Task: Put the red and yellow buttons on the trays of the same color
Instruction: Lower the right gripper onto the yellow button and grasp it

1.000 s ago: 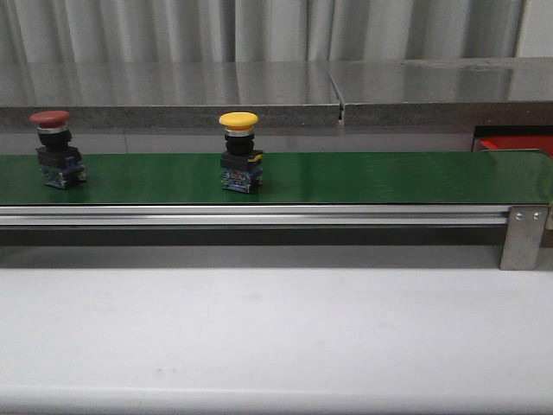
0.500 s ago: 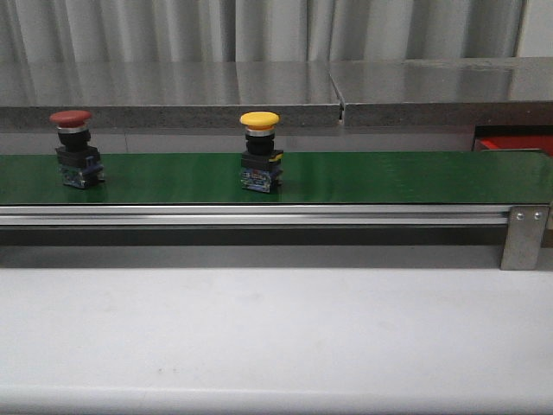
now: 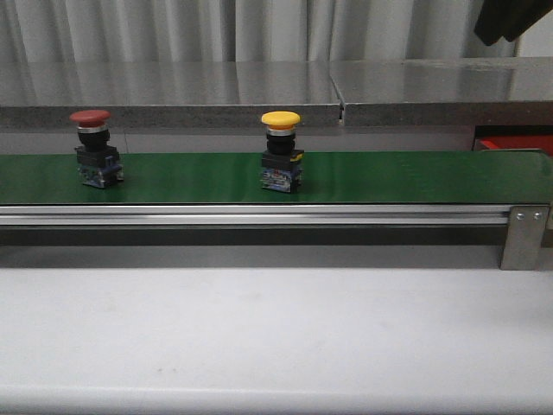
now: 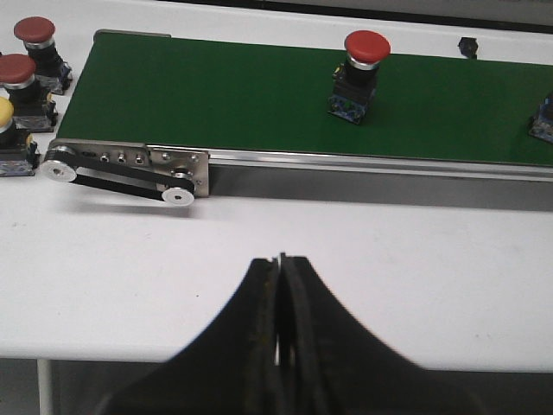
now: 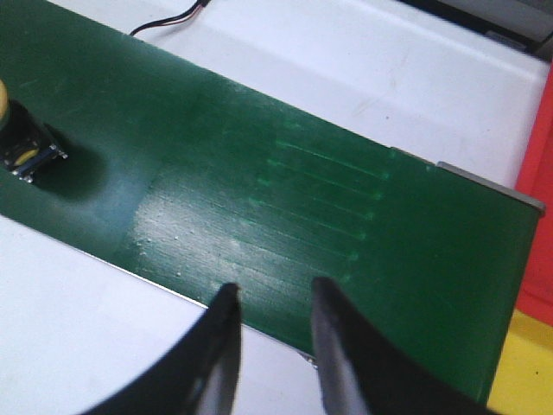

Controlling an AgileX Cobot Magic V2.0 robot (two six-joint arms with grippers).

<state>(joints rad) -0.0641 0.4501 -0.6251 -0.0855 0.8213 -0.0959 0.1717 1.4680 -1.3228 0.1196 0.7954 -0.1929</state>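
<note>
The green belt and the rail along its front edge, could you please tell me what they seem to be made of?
The green belt looks like smooth rubber or plastic sheeting with a low sheen: the right wrist view shows a dull glare patch and faint scuff lines. The rail looks like bare brushed metal, likely aluminium, going by its pale silver streaks and the matching bolted bracket at its end.

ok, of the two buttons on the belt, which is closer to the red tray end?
The yellow button, mid-belt; the red button trails at the belt's far left, away from the red tray.
</note>
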